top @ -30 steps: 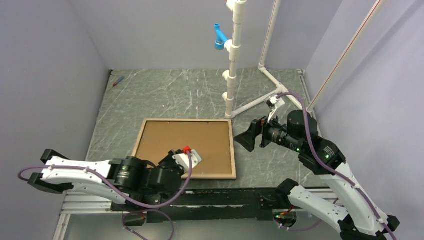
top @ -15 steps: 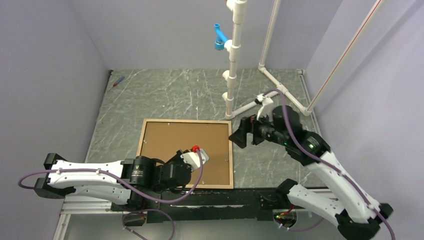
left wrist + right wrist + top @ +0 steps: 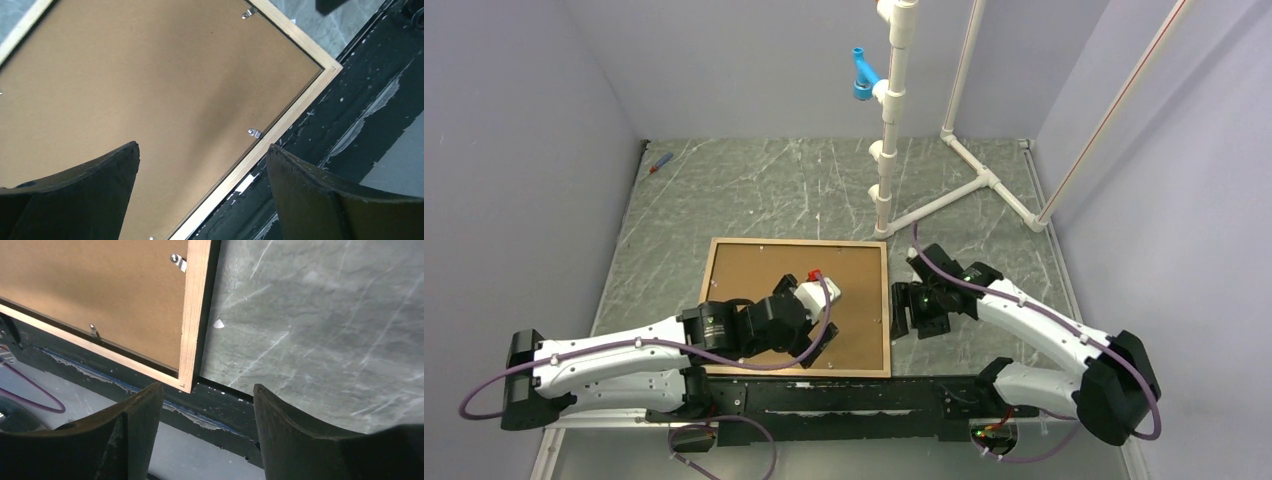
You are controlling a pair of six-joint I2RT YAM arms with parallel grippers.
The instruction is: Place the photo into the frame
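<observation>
The frame (image 3: pixel 886 300) lies face down near the table's front edge, its light wood rail (image 3: pixel 285 120) around a plain brown backing board (image 3: pixel 754 275). The photo is hidden. My left gripper (image 3: pixel 821 343) hovers over the board's near right part, open, with nothing between its fingers (image 3: pixel 202 150). My right gripper (image 3: pixel 911 320) hangs just right of the frame's right rail (image 3: pixel 194 315), by the near right corner. It is open and empty (image 3: pixel 207 387). Small metal clips (image 3: pixel 254 133) sit along the rail's inner edge.
A white pipe stand (image 3: pixel 886 150) rises behind the frame, with a blue fitting (image 3: pixel 862 75) high on it and pipes running to the right. A small red and blue tool (image 3: pixel 660 162) lies far left. A black rail (image 3: pixel 874 395) borders the table's near edge.
My left gripper has opened wide and slid right over the board. My right arm has swung down from a raised pose to the frame's right rail, its jaws narrowing a little. The frame has shifted slightly.
</observation>
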